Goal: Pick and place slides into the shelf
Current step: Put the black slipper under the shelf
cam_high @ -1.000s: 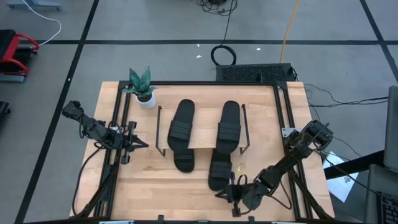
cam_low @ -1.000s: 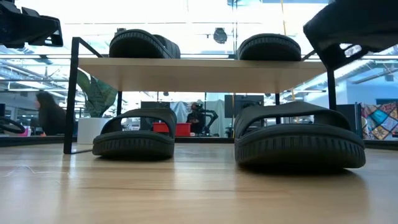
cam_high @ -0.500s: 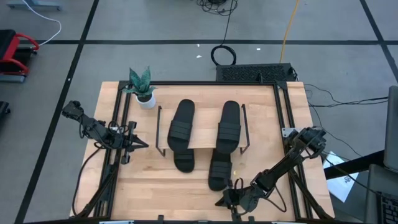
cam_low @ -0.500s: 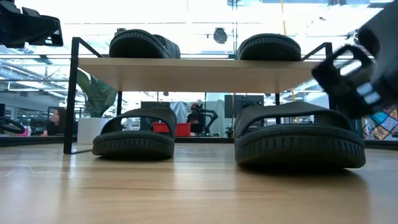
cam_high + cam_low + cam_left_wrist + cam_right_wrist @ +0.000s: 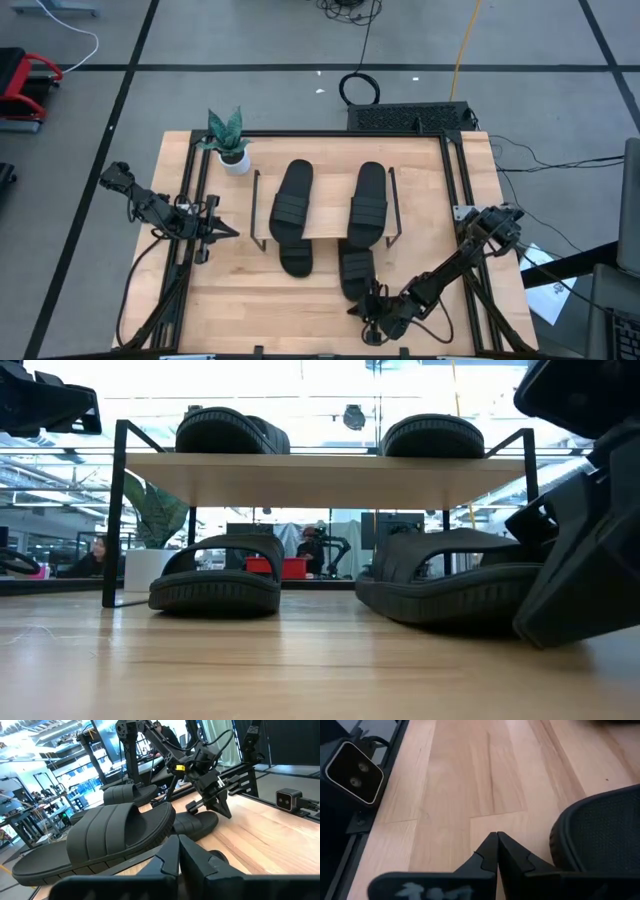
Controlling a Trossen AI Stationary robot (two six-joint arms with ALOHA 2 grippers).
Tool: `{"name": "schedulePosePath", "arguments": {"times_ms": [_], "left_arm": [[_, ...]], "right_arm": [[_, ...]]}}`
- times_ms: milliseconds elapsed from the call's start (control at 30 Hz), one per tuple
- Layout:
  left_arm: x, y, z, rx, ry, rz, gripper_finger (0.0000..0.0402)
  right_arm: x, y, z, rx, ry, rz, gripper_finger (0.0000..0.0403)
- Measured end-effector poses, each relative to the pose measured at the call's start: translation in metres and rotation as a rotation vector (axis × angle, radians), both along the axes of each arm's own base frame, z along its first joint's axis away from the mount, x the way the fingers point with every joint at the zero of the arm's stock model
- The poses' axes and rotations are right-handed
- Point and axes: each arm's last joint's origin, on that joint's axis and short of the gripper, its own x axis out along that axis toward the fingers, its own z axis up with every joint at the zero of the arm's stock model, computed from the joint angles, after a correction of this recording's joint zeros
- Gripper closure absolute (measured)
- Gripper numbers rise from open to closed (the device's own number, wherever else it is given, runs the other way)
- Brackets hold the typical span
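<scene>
Sandal [image 5: 355, 272] on the bench [image 5: 240, 290] has slid further under the shelf [image 5: 322, 226] than a second ago, nudged by the right claw [image 5: 372, 318], fingers pressed together at its toe; left claw [image 5: 222, 232] waits, also pressed together.

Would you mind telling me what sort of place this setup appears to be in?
Most likely a robotics lab or workshop: cables trail across a taped concrete floor, and beyond the shelf stands another robot arm among glass partitions.
</scene>
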Motion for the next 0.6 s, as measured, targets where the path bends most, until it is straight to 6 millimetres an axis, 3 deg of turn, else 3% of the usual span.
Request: {"name": "schedulePosePath", "arguments": {"times_ms": [600], "left_arm": [[0.0,0.0,0.0,0.001,0.002,0.0,0.0395]], "right_arm": [[0.031,-0.035,0.001,-0.011,0.028,0.075,0.0403]]}}
